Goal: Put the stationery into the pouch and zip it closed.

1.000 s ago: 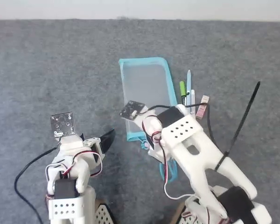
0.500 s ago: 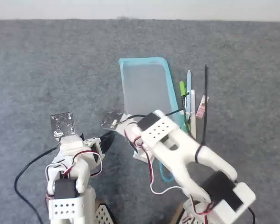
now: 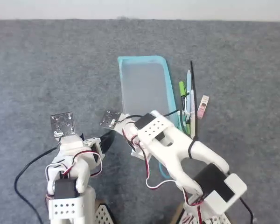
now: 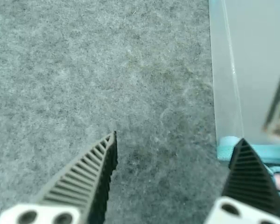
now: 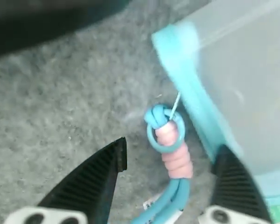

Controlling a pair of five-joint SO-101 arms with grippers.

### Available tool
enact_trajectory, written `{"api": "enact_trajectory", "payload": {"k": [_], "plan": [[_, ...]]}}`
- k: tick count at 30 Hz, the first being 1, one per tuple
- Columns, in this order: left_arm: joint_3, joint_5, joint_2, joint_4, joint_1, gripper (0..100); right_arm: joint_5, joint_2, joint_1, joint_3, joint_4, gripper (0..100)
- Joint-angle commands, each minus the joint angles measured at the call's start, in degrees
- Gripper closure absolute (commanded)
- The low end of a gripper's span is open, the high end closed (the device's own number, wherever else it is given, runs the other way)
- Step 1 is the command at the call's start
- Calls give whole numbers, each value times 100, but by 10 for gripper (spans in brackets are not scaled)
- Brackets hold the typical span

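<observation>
Right gripper [image 5: 171,148], jaws open, hangs over the corded zip pull [image 5: 173,151] at the near end of the pouch [image 3: 144,88], likely soft, light and best gripped there; stationery [image 3: 189,100] lies just right; left gripper [image 4: 175,142] also open

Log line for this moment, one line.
left gripper: open, beside pouch | right gripper: open, around zipper pull | pens: outside pouch
</observation>
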Motion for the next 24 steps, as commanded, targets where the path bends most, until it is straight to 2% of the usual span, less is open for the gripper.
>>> {"api": "enact_trajectory", "payload": {"k": [1,15,24], "plan": [[-48,-53,-88,35,18,639,62,119,-84,-167,-57,841],[-48,-53,-88,35,18,639,62,277,-84,-149,532,849],[-48,-53,-88,35,18,639,-185,268,-84,-158,637,731]]}}
